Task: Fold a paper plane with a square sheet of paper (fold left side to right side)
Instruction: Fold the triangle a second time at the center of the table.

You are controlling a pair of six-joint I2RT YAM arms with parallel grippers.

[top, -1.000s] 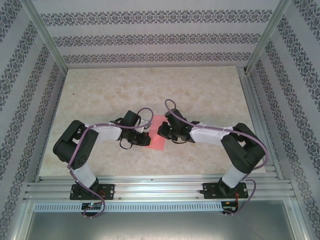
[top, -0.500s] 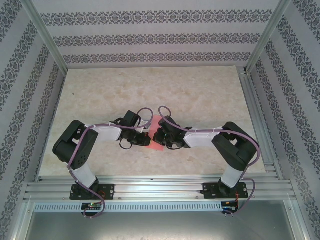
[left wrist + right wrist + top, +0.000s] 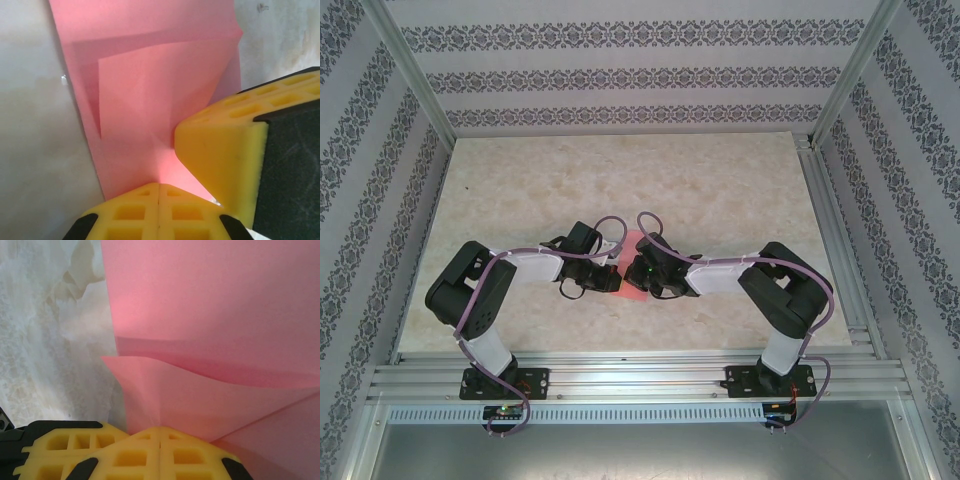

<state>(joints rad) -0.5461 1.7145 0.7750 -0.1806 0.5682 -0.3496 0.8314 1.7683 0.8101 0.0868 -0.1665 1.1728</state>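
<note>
Our thin pink-red square sheet of paper lies mid-way across the pale marbled table, partly folded. Left gripper, fingers together, is probably pinning it flat. Right gripper, closed too, seems to pinch a raised flap, ready to fold.

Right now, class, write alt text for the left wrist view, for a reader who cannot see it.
A creased pink-red square sheet of paper lies on a pale table, one flap folded over. The left end effector, shut, meets the sheet at the bottom; a second yellow finger with a black pad reaches in from the right.
</note>
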